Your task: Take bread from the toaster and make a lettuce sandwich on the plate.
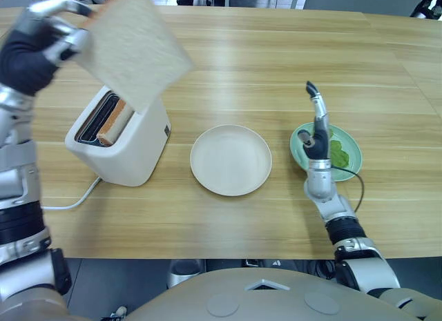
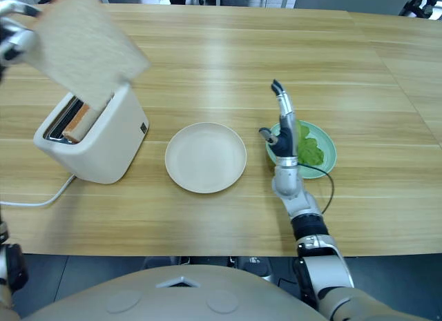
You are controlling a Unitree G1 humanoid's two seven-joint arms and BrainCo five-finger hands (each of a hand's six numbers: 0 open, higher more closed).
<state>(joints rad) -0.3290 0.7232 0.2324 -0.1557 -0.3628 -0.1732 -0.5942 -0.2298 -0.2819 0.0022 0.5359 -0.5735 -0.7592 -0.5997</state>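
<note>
Beige bread slice [image 1: 135, 48] in left hand [image 1: 41, 48] above white toaster [image 1: 135, 145].

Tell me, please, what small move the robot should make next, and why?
Probably swing the left hand right and lower its bread slice onto the cream plate. The slice is already out of the toaster, the plate is bare, and the lettuce sits in the green dish by the right hand.
</note>
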